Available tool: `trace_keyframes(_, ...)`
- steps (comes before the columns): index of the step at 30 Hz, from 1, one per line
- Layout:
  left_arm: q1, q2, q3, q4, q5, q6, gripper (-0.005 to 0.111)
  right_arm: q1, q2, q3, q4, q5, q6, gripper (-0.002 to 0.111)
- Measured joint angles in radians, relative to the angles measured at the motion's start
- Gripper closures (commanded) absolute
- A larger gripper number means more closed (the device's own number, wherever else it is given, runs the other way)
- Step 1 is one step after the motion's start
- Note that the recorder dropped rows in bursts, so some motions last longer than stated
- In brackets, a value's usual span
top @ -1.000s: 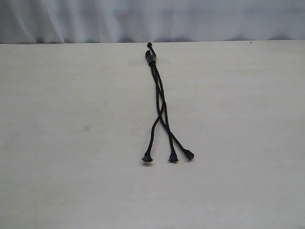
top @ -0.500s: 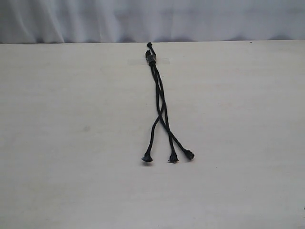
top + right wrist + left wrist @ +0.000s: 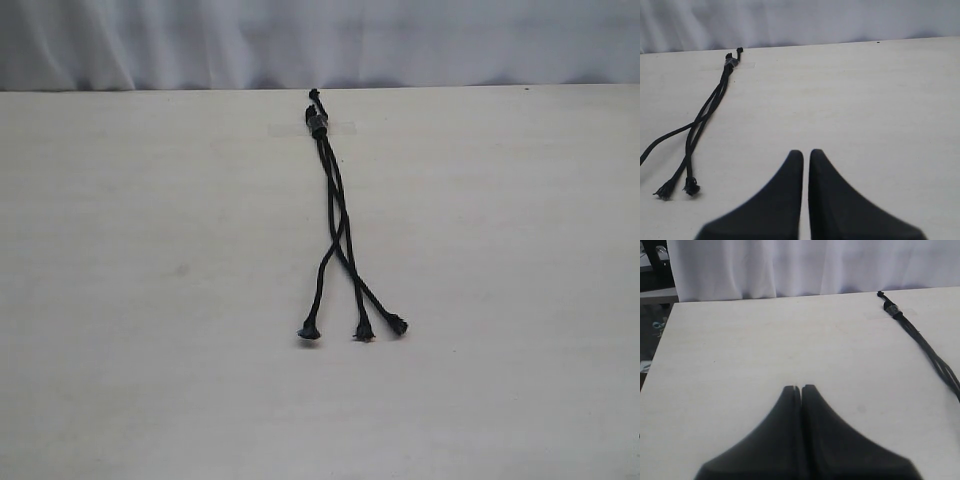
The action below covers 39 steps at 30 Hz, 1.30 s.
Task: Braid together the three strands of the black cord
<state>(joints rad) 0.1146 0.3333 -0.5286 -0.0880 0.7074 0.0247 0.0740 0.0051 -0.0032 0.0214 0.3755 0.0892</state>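
The pale table (image 3: 150, 300) fills the exterior view, with a white curtain (image 3: 150, 40) hanging along its 12 o'clock edge. The black cord (image 3: 333, 215) lies near the middle of the tabletop, running from 12 o'clock down toward 6 o'clock.

Neither arm shows in the exterior view. The left gripper (image 3: 801, 388) hangs over bare tabletop with its jaws pressed together and nothing between them. The right gripper (image 3: 806, 152) has only a hairline slit between its tips and is likewise empty. Both are well apart from the cord.

The three strands (image 3: 340, 235) leave the bound end (image 3: 317, 122) lying close together, cross loosely about halfway down, then fan apart. What looks like a strip of clear tape (image 3: 345, 128) pins the bound end to the table. The frayed knobs rest at 7 o'clock (image 3: 309, 331), 6 o'clock (image 3: 363, 331) and 5 o'clock (image 3: 398, 325) of the crossing.

I judge the braid as hardly begun, with one slack crossing and no tight plait. The step in hand looks like the approach. The next move calls for one gripper to open, come down on an outer strand near its knob and carry it over the middle strand.
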Motion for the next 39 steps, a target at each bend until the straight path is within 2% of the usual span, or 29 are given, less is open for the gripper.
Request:
trace_keyframes(14,0.000,0.000,0.000,0.000,0.002,0.000,0.107,0.000,0.000,0.000,0.000,0.000,0.000,0.104)
trace_keyframes(24,0.000,-0.006,0.000,0.088,0.009,0.000,0.107,0.000,0.000,0.000,0.000,0.000,0.000,0.104)
trace_keyframes(26,0.003,-0.012,0.018,0.110,-0.046,0.000,0.107,0.000,0.000,0.000,0.000,0.000,0.000,0.104)
trace_keyframes(28,0.018,-0.029,0.067,0.119,-0.163,0.000,0.107,0.000,0.000,0.000,0.000,0.000,0.000,0.104)
trace_keyframes(32,0.063,-0.091,0.237,0.119,-0.415,0.000,0.107,0.000,0.000,0.000,0.000,0.000,0.000,0.104)
trace_keyframes(34,0.093,-0.131,0.317,0.119,-0.495,0.000,0.107,0.000,0.000,0.000,0.000,0.000,0.000,0.104)
trace_keyframes(39,0.137,-0.234,0.465,0.117,-0.559,0.000,0.107,0.000,0.000,0.000,0.000,0.000,0.000,0.104)
